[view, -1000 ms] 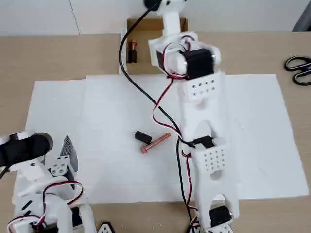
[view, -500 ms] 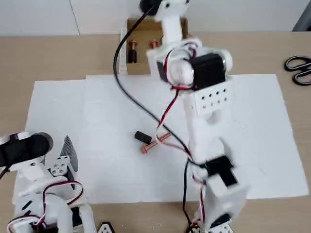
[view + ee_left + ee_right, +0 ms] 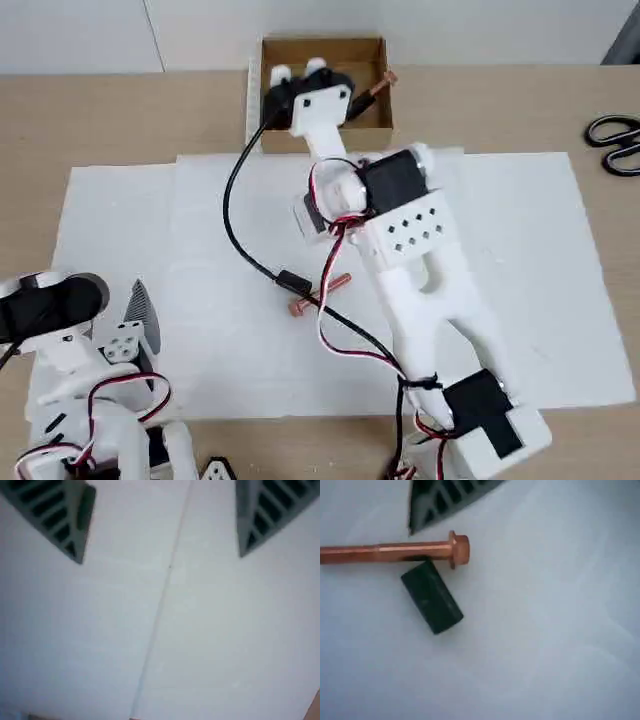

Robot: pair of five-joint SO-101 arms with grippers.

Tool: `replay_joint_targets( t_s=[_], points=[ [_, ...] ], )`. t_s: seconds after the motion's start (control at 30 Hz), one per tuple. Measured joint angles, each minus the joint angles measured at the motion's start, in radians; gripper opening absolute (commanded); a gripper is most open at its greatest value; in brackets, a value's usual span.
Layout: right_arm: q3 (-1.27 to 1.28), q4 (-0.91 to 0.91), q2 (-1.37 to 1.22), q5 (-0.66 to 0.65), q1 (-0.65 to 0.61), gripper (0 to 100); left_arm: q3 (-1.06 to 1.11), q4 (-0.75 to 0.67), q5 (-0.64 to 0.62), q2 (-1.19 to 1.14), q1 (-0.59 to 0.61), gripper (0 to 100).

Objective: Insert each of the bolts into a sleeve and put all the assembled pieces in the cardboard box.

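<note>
At mat [image 3: 130,230] centre, copper bolt [image 3: 322,292] lies diagonal, black sleeve [image 3: 293,281] beside its head | right gripper [image 3: 305,92] over mat between cardboard box [image 3: 325,44] and bolt, state I can't tell | left gripper [image 3: 160,522] spread, empty.

A light wooden worktop [image 3: 120,120] carries a wide white sheet [image 3: 200,230], a cardboard box [image 3: 325,41] at the sheet's far edge, and scissors [image 3: 615,140] off to the right. On the sheet, a copper bolt [image 3: 338,284] lies touching a black sleeve [image 3: 292,281].

Copper bolt [image 3: 308,301] beside black sleeve [image 3: 291,281] — both on foam sheet [image 3: 150,230].
</note>
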State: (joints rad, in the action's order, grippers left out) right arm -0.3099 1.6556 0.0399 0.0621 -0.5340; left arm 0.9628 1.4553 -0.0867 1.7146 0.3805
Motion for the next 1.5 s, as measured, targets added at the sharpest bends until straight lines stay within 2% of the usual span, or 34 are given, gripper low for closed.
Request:
replay_joint_targets(
  t_s=[0.1, 0.3, 0.4, 0.5, 0.7, 1.0, 1.13, 1.5],
  points=[
    [0.089, -0.049, 0.0, 0.023, -0.018, 12.9, 0.0, 0.0, 0.0, 0.0, 0.0, 19],
    [0.23, -0.184, 0.0, 0.295, -0.037, 12.9, 0.0, 0.0, 0.0, 0.0, 0.0, 19],
    [0.319, -0.279, 0.0, 0.339, -0.066, 12.9, 0.0, 0.0, 0.0, 0.003, 0.0, 19],
    [0.417, -0.365, 0.0, 0.267, -0.103, 13.0, 0.0, 0.0, 0.0, 0.003, 0.0, 19],
    [0.534, -0.466, 0.0, -0.043, -0.144, 12.9, 0.0, 0.0, 0.0, 0.003, 0.0, 19],
    [0.557, -0.499, -0.009, -0.269, -0.146, 13.2, 0.0, 0.0, 0.0, 0.003, 0.0, 19],
    [0.557, -0.517, -0.083, -0.308, -0.15, 13.2, 0.0, 0.0, 0.0, 0.003, 0.0, 19],
    [0.557, -0.594, -0.204, -0.315, -0.147, 13.1, 0.0, 0.0, 0.0, 0.003, 0.0, 19]
  ],
)
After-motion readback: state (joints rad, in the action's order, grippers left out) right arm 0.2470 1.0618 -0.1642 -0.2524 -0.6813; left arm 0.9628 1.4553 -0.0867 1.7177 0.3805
